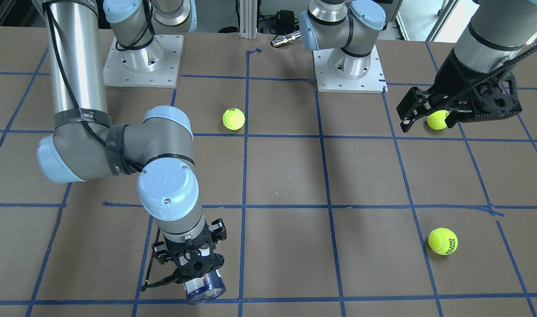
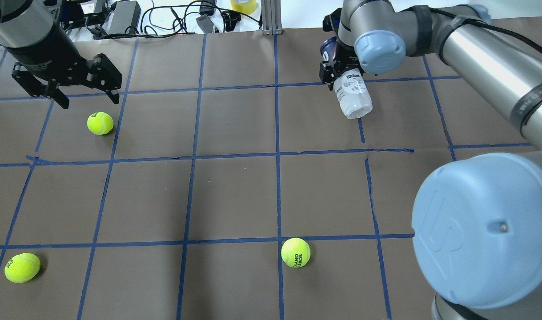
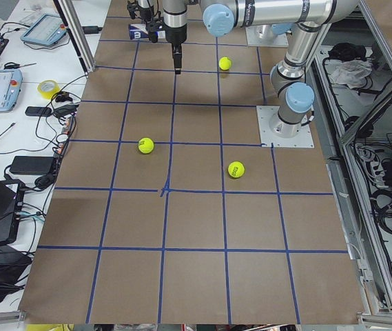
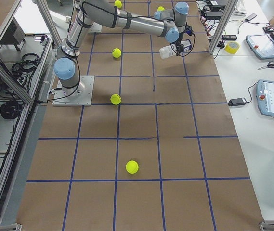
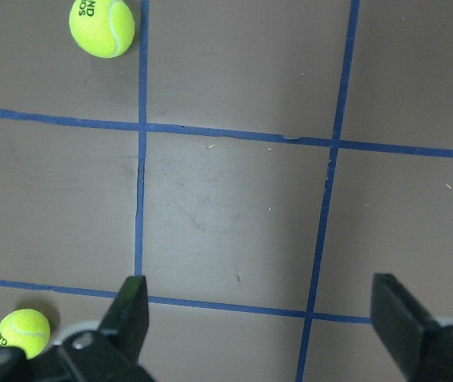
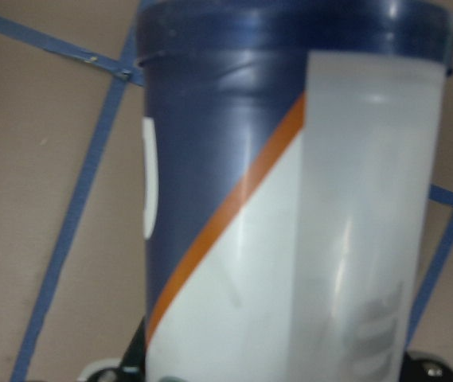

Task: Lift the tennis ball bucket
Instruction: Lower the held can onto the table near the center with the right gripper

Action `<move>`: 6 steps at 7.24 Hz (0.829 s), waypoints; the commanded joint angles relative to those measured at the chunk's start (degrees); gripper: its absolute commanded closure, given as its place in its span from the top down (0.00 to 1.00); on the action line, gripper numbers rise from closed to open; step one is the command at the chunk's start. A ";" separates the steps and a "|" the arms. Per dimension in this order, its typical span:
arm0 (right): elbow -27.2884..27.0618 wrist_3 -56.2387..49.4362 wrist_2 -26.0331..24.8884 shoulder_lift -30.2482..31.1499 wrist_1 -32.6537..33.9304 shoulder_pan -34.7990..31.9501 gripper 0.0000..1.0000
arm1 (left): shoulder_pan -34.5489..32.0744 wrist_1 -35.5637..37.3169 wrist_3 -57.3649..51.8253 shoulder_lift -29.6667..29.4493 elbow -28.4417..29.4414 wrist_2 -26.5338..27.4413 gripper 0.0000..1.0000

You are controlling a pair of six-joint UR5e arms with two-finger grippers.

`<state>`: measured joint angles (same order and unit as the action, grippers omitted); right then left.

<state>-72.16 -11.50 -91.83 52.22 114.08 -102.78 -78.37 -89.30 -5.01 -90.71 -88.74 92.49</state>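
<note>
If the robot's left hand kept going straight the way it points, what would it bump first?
Probably just the bare brown table. The left hand is open, and its wrist view shows only that surface and blue tape ahead; the tennis balls lie off to one side. Depth is unclear.

Right arm reaches far forward, right gripper [image 2: 334, 74] jaws clamped; left gripper [image 2: 90, 102] hangs with jaws spread.

Six cameras covered one taped table [image 2: 235, 195].
The overhead view looked forward and down; the front-facing one looked steeply down from the opposite side; both side views looked along the table from its ends, farther off. The left wrist camera looked down on the table from nearby; the right sat close against the tennis ball bucket [image 6: 290, 239], which overhead also caught.
</note>
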 commanded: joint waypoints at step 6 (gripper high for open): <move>4.22 -35.01 -2.98 -6.07 8.23 -11.64 0.81 | 3.31 -0.18 -0.26 0.44 -0.29 0.32 1.00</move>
<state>-68.04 -38.71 -93.16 47.45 118.80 -112.11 -75.88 -89.45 -5.21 -90.34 -88.84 92.95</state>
